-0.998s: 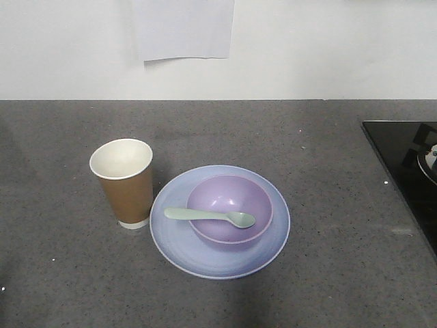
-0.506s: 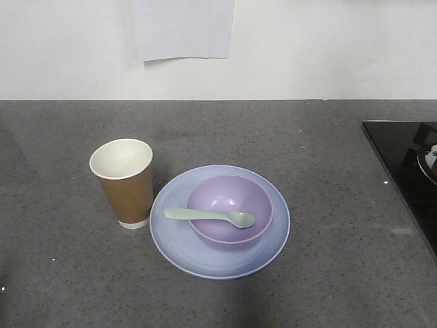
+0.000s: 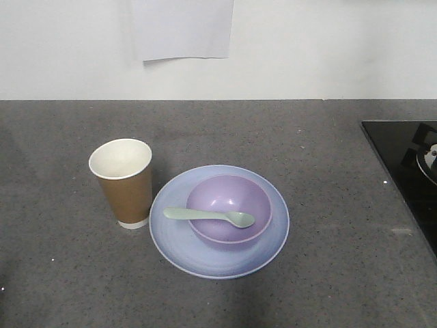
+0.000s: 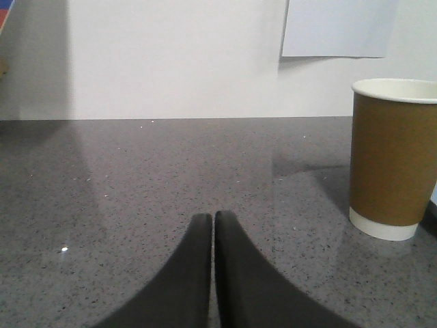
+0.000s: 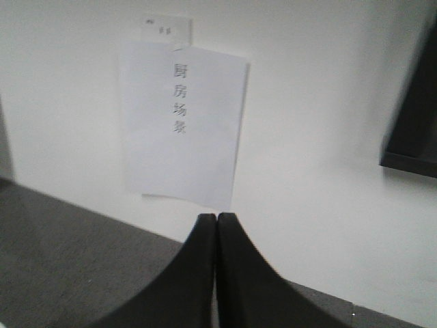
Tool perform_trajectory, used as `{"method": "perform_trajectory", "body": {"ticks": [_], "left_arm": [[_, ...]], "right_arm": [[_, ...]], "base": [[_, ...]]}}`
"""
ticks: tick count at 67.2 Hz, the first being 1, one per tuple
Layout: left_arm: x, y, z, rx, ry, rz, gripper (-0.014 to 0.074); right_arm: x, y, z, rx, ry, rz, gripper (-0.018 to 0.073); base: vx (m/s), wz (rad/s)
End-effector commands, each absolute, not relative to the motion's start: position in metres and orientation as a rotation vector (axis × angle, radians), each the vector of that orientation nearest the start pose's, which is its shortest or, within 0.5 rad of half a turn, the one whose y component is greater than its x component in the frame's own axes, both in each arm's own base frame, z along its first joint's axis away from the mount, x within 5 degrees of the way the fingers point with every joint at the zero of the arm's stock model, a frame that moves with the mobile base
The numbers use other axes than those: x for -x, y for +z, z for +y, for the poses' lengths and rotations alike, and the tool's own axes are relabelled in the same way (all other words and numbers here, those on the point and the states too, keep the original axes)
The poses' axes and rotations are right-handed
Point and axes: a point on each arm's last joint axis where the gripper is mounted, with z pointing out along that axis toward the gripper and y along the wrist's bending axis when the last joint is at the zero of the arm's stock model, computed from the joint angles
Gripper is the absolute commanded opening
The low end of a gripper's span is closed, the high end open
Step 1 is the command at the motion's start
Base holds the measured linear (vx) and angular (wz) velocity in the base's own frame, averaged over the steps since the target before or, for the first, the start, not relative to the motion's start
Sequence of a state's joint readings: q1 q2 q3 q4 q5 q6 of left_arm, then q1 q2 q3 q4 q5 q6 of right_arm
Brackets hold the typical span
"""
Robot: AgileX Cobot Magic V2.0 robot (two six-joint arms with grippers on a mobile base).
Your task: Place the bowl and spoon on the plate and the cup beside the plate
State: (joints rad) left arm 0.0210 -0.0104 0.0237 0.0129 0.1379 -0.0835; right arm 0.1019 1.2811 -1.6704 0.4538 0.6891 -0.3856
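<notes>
Four task items show in the front view: bowl [image 3: 229,208] on plate [image 3: 218,222], spoon [image 3: 208,216] across the bowl, cup [image 3: 123,182] just left, mid-counter [image 3: 61,273]. Left wrist: left end effector [image 4: 213,219] closed, empty; cup cut off at the frame's right edge. Right wrist: right end effector [image 5: 216,219] closed, empty, facing blurred wall paper [image 5: 181,123].

A dark grey speckled countertop [image 3: 328,178] meets a white wall [image 3: 328,48]. A white paper sheet [image 3: 183,29] hangs there; a black cooktop [image 3: 403,164] sits at right

Spoon [image 3: 208,216] across bowl [image 3: 229,208]; cup [image 3: 123,182] left
</notes>
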Motion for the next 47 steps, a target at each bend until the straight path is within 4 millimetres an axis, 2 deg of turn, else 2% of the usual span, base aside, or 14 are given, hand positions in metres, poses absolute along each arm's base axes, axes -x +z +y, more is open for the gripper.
{"method": "perform_trajectory", "body": {"ticks": [1, 8, 16, 29, 38, 47], "left_arm": [[-0.055, 0.206, 0.001, 0.078, -0.045, 1.531, -0.0006], [-0.055, 0.206, 0.001, 0.078, -0.045, 1.531, -0.0006], [-0.055, 0.206, 0.001, 0.078, -0.045, 1.531, -0.0006], [-0.055, 0.206, 0.001, 0.078, -0.045, 1.531, -0.0006], [-0.055, 0.206, 0.001, 0.078, -0.045, 1.531, -0.0006], [-0.055, 0.206, 0.001, 0.078, -0.045, 1.531, -0.0006]], "right_arm": [[-0.236, 0.532, 0.037, 0.217, 0.237, 1.521, -0.0006], [-0.234, 0.515, 0.035, 0.281, 0.134, 1.527, -0.0006], [-0.228, 0.505, 0.036, 0.394, 0.051, 1.548, -0.0006], [-0.231, 0.492, 0.041, 0.453, 0.098, 1.646, -0.0006], [-0.219, 0.479, 0.035, 0.395, 0.062, 1.627, -0.0006], [-0.200, 0.446, 0.022, 0.208, 0.035, 1.560, -0.0006]], "base": [[0.00, 0.00], [0.00, 0.00], [0.00, 0.00], [0.00, 0.00], [0.00, 0.00], [0.00, 0.00]]}}
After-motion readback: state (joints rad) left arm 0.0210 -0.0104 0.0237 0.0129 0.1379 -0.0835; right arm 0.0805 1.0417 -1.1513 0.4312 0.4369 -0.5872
